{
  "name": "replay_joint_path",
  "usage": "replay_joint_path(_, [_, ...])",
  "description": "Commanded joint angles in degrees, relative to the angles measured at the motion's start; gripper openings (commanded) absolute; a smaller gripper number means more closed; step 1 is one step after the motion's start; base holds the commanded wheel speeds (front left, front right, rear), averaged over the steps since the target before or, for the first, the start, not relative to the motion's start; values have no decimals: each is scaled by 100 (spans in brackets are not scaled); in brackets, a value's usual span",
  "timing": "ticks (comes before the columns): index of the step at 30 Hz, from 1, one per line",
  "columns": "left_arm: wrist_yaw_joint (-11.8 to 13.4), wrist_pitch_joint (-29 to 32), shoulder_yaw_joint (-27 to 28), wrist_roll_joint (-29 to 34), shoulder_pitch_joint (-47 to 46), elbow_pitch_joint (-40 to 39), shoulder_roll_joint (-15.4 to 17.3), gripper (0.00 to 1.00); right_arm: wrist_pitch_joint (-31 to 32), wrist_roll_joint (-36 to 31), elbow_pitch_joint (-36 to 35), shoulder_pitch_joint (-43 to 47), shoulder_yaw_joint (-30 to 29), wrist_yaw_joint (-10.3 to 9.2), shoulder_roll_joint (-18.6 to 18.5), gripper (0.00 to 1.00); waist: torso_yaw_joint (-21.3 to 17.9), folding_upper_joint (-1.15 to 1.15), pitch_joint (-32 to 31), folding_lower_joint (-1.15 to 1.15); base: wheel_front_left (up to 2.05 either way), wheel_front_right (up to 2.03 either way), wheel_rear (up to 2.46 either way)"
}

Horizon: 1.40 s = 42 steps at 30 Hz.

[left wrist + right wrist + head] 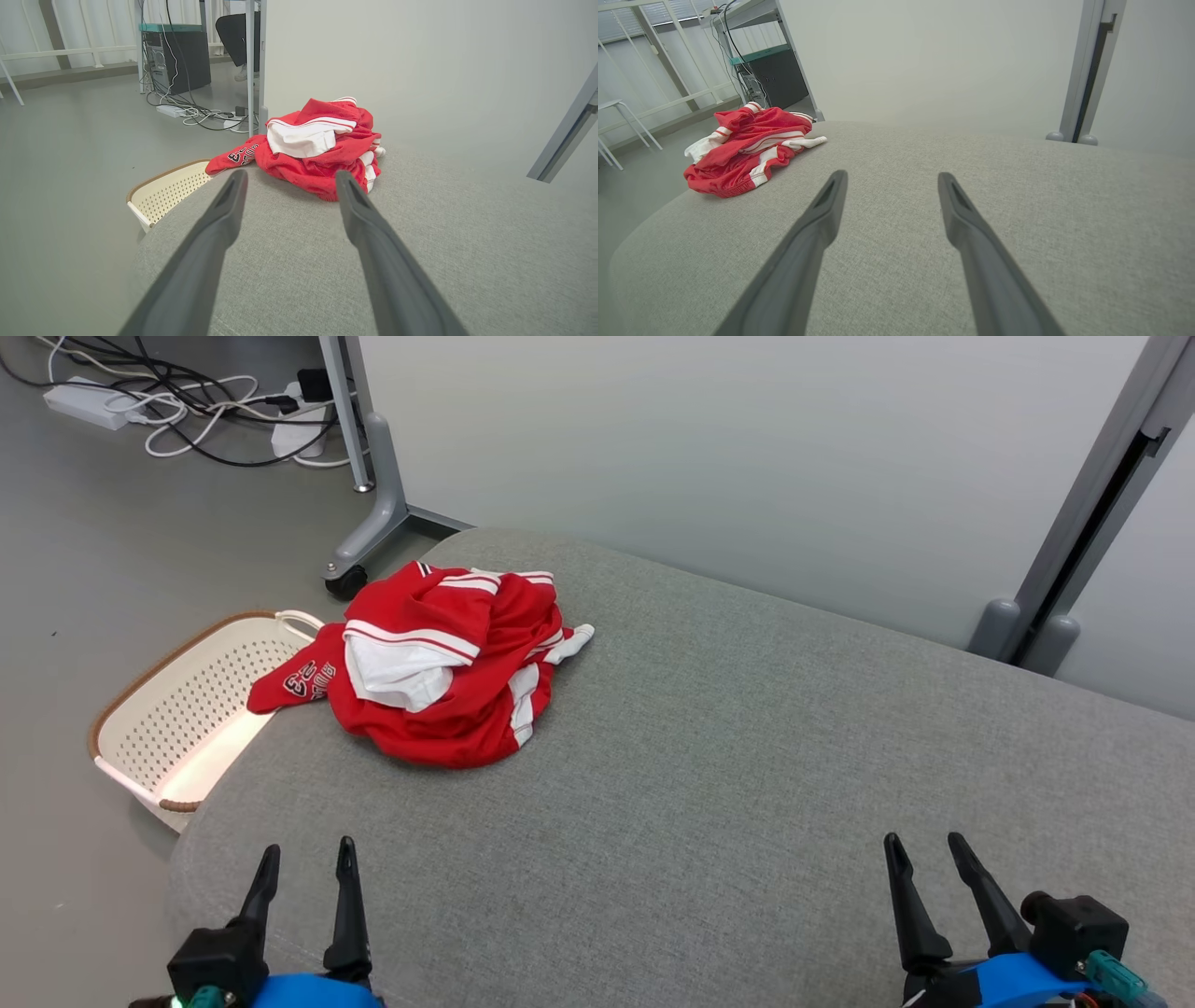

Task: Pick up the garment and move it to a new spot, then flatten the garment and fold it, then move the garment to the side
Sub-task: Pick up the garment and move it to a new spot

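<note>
- Garment (448,709), red with white stripes and a white inner layer, is lying in a crumpled heap on the far left part of the grey fabric-covered surface (747,756).
- One red portion bearing printed lettering is hanging past the left edge of the surface, above the basket (201,695).
- The basket, white and perforated with a brown rim, is standing on the floor (112,569) just beside that left edge.
- The left tool (308,847) is hovering over the near left corner of the surface, its two dark fingers standing apart and gripping nothing. It is well apart from the garment, and in the left wrist view its fingers are pointing toward the heap.
- The right tool (923,840) is hovering over the near right part of the surface, fingers likewise spread and empty, with bare fabric lying ahead of it.
- A pale panel (747,457) is standing behind the surface, and cables (187,401) are lying on the floor at the far left.
</note>
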Motion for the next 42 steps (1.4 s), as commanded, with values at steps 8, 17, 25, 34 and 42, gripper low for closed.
replay_joint_path(8, [-264,816,186,-326,-895,-440,365,100,13,24,-43,-119,54,3,-31,100,-144,0,125,0,0,0,0])
replay_joint_path(17, [-325,2155,940,-1260,-2034,-600,885,100,96,-113,-215,-344,180,2,-33,100,-670,0,634,0,0,0,0])
replay_joint_path(25, [-400,2980,1403,-1577,-2713,-137,1681,100,290,-480,-694,-597,100,3,-31,100,-1226,0,1507,0,0,0,0])
replay_joint_path(34, [-208,3362,1896,-1867,-3141,558,2154,100,532,-703,-1258,-829,105,3,-29,100,-1923,0,2423,0,0,0,0])
replay_joint_path(42, [-75,3507,2123,-2008,-3351,1102,2368,100,537,-654,-1507,-911,84,3,-28,100,-2443,0,3019,0,0,0,0])
